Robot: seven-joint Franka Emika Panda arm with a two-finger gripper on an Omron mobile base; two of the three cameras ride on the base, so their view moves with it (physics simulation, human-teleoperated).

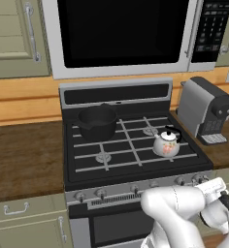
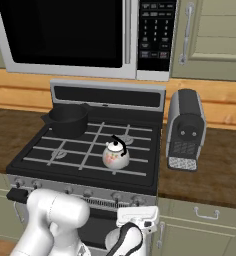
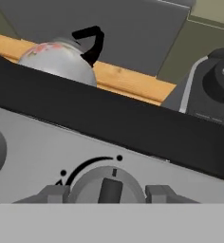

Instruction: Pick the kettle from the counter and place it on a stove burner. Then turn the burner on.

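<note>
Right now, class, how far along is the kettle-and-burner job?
Done: the kettle stands on the stove's front right burner, off the counter. In hand: the gripper is down at the stove front, its fingertips either side of a control knob. Left: turning that knob; no flame shows yet.

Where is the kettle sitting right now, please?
The kettle stands on the stove's front right burner in both base views, in front of another burner and left of the coffee machine.
</note>
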